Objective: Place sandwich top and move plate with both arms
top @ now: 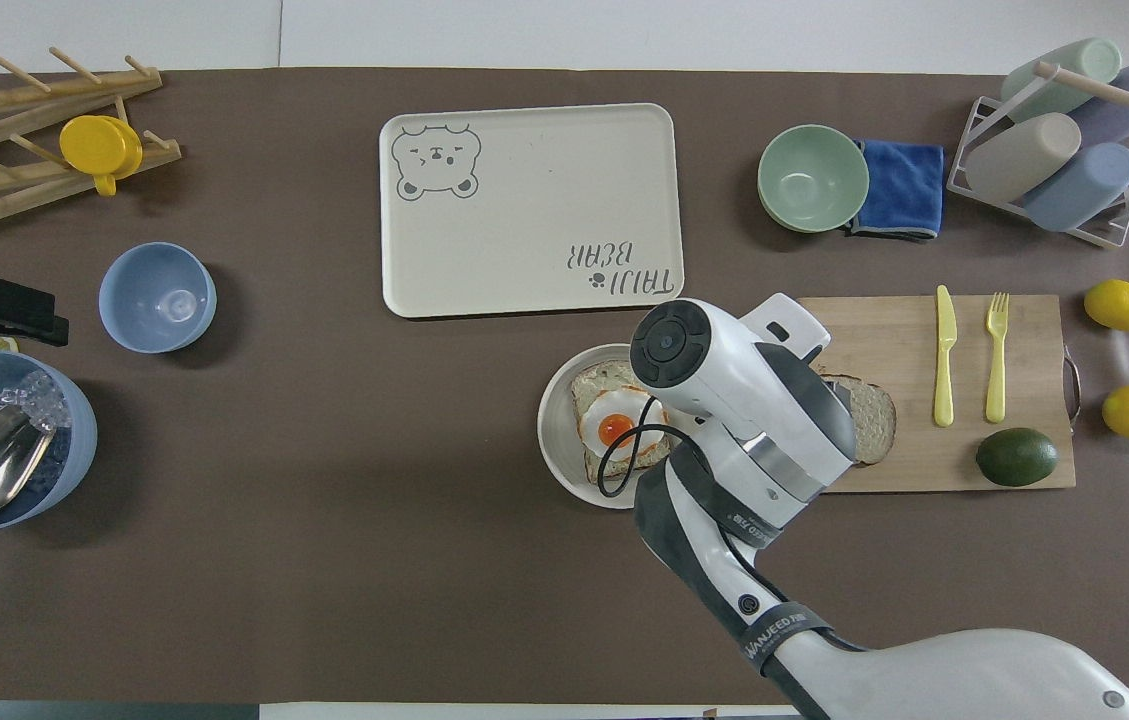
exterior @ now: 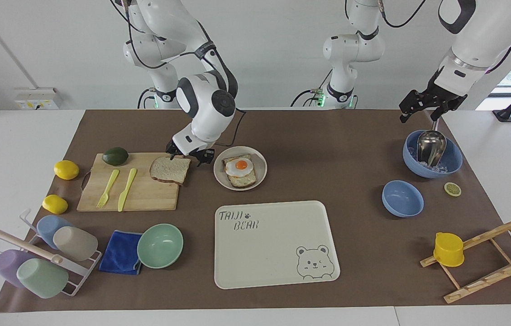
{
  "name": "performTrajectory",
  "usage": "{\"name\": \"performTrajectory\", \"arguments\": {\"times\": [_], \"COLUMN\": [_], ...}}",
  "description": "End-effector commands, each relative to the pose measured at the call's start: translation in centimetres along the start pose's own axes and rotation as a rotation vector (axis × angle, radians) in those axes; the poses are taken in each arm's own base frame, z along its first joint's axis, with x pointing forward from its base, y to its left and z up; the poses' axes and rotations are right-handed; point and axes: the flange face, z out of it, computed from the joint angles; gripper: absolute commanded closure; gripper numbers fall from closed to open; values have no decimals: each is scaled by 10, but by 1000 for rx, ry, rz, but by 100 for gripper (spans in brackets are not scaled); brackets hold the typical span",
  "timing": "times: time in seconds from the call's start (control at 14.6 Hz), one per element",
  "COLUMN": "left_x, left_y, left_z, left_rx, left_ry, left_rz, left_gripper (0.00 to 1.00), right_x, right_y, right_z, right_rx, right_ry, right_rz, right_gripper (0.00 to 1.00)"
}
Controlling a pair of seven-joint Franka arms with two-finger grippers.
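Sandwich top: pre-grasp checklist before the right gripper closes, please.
1. Right gripper open: ok.
2. Right gripper at the sandwich top, the plain pale speckled bread slice with brown crust: ok, at the slice's edge nearest the plate; contact cannot tell.
3. Slice free to lift: ok, lying flat on the wooden cutting board, one end overhanging the board's edge, nothing on it.
4. Target ready: ok, the small round beige-grey plate holds the bread slice with fried egg, uncovered.
5. Left gripper out of the way: ok, waiting open above the blue bowl with ice and metal scoop.
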Motion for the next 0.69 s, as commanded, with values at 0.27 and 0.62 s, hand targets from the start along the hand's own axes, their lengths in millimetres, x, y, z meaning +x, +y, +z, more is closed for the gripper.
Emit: {"name": "performTrajectory", "arguments": {"times": [0.27, 0.62], "left_x": [-5, -5], "left_y": [-3, 0], "left_z": [0, 0], "left_rx": [15, 15], "left_ry": [-1, -1], "left_rz": [8, 11], "left_gripper": [0, 0], "right_x": [-5, -4], "right_y": [-2, 0], "right_z": [27, 31], "right_rx": [-46, -48], "right_ry": [15, 17], "right_rz": [22, 22], "right_gripper": [0, 12]}}
